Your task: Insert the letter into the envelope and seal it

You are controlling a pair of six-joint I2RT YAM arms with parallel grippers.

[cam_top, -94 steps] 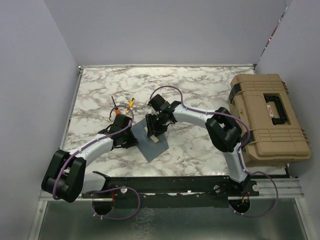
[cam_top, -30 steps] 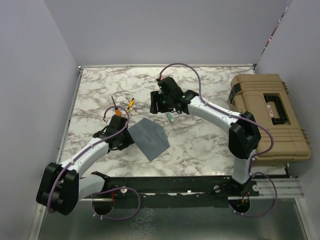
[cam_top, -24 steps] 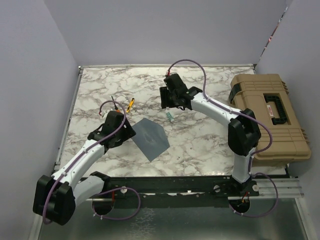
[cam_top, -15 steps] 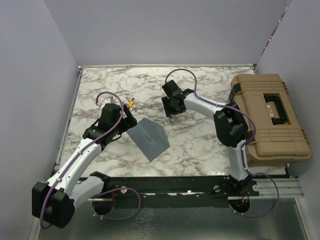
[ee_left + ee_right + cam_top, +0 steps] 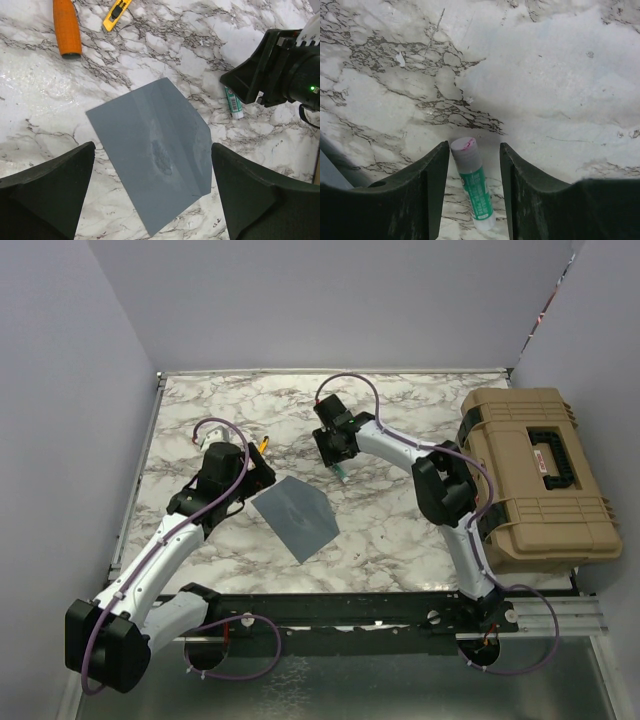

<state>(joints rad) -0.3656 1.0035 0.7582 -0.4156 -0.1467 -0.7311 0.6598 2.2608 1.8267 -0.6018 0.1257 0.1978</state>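
1. Envelope [image 5: 295, 518]: grey-blue and flat on the marble table [image 5: 400, 530], set at an angle between the two arms. The left wrist view shows a crease along its right part and a dull smudge near its middle. Nothing touches it.
2. Left gripper [image 5: 152, 145]: jaws spread wide and holding nothing. It hangs above the envelope, with one finger showing at each lower corner of its own view. From the top view it sits at the envelope's left corner.
3. Right gripper [image 5: 472, 145]: down at the table on the far side of the envelope and apart from it. Its fingers [image 5: 430, 195] stand on either side of the glue stick. A clear gap shows on one side and a very thin one on the other, so the jaws are parted and not clamped.
4. Glue stick [image 5: 477, 195]: it has a green label and a pale end with a pink smear. It lies on the table between the right fingers, beside the envelope's far right edge but not touching it.
5. Orange handle [image 5: 66, 27]: on the table beyond the envelope's left side.
6. Yellow cutter [image 5: 117, 7]: just beside the orange handle.
7. Tan case [image 5: 540, 480]: shut, on the table's right edge, well apart from the envelope.
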